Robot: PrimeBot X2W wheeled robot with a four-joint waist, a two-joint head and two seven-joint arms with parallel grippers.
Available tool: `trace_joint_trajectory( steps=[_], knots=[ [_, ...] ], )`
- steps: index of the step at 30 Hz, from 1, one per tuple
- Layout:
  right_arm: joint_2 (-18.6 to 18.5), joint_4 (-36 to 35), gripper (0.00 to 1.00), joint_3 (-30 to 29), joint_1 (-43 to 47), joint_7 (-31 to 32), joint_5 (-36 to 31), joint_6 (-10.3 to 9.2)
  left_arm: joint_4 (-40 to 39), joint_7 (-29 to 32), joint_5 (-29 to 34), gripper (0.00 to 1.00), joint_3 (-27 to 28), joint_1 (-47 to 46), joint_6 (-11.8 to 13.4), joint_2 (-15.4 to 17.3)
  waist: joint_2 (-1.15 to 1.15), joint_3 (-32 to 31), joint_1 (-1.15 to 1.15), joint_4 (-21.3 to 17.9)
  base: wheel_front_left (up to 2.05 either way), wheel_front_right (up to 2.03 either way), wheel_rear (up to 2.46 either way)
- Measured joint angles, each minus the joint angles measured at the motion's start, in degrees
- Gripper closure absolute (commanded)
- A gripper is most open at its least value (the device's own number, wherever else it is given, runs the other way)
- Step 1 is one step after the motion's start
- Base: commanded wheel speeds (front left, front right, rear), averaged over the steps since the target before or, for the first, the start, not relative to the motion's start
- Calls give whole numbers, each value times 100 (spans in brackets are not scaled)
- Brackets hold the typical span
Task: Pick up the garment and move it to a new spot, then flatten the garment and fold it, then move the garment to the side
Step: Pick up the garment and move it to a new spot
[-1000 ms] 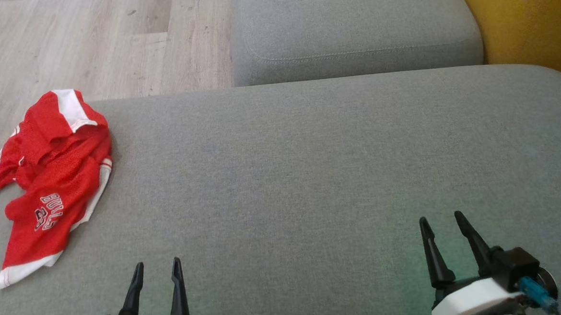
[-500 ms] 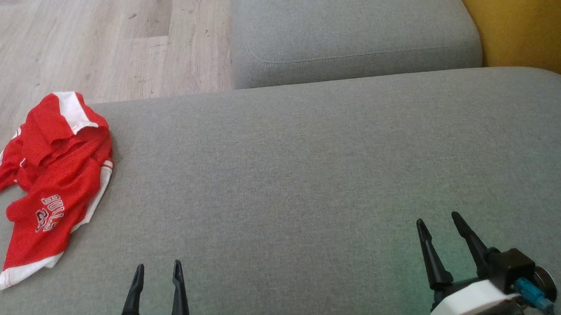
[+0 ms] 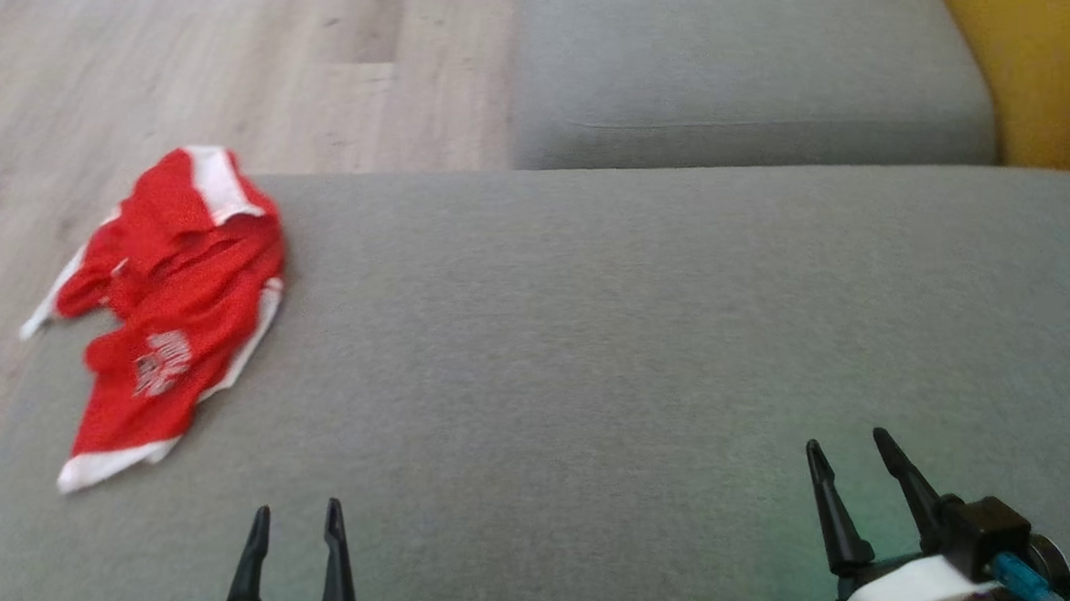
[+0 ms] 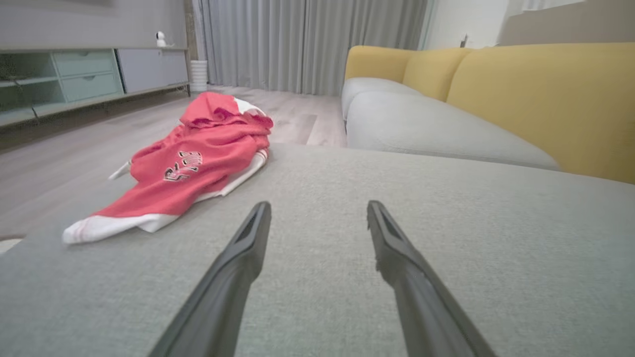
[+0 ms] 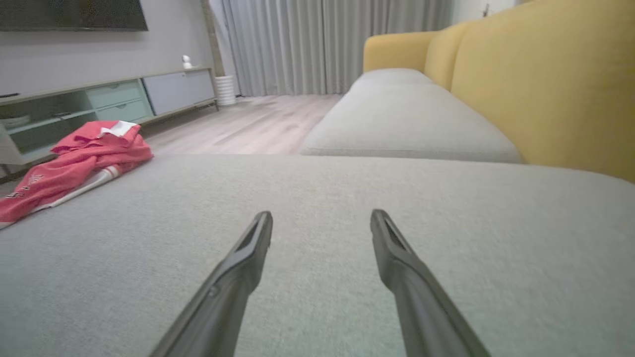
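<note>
Shifted since the earlier frame: the whole robot has turned, grippers along with the head camera, so the scene has slid rightward across the head view while the grippers stayed nearly put in it. The garment keeps the same folds and the same place on its cushion.

Item 1. Left gripper [image 3: 297, 507], 2 long dark fingers, at 7 o'clock in the head view. Jaws spread wide with nothing between them, and grey fabric shows through the gap in the left wrist view [image 4: 318, 203].

Item 2. Right gripper [image 3: 846, 438], 2 long dark fingers on a white wrist piece with a blue connector, at 5 o'clock in the head view. Jaws also spread wide and holding nothing, with bare fabric between them in the right wrist view [image 5: 321, 212].

Item 3. Broad grey woven-fabric seat cushion [image 3: 592, 334], lying under both grippers.

Item 4. Crumpled red mesh jersey with white trim and a printed chest logo [image 3: 178, 310]. It lies on the cushion's far left corner, at 10 o'clock from the left gripper and well apart from both grippers. 1 white strap hangs over the left edge. It also appears in the left wrist view [image 4: 198, 163] and the right wrist view [image 5: 74, 163].

Item 5. Second grey seat cushion [image 3: 742, 61], at 1 o'clock.

Item 6. Mustard-yellow sofa backrest [image 3: 1044, 54], at 2 o'clock.

Item 7. Pale wood-plank floor [image 3: 212, 70], at 11 o'clock.
</note>
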Motion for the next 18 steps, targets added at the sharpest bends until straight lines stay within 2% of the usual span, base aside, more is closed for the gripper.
trace_joint_trajectory(
  steps=[11, 18],
  knots=[
    [2, -53, 0, 221, -31, 0, 144, 0, -115, -5, 0, 0, 218, 5, 74, 176, 0, -5, 0, 1013, 0, 0, 0],
    [2, -53, 0, 243, -41, 0, 190, 0, -157, -5, 0, 0, 321, 14, 75, 197, 0, 60, 0, 1396, 0, 0, 0]
  ],
)
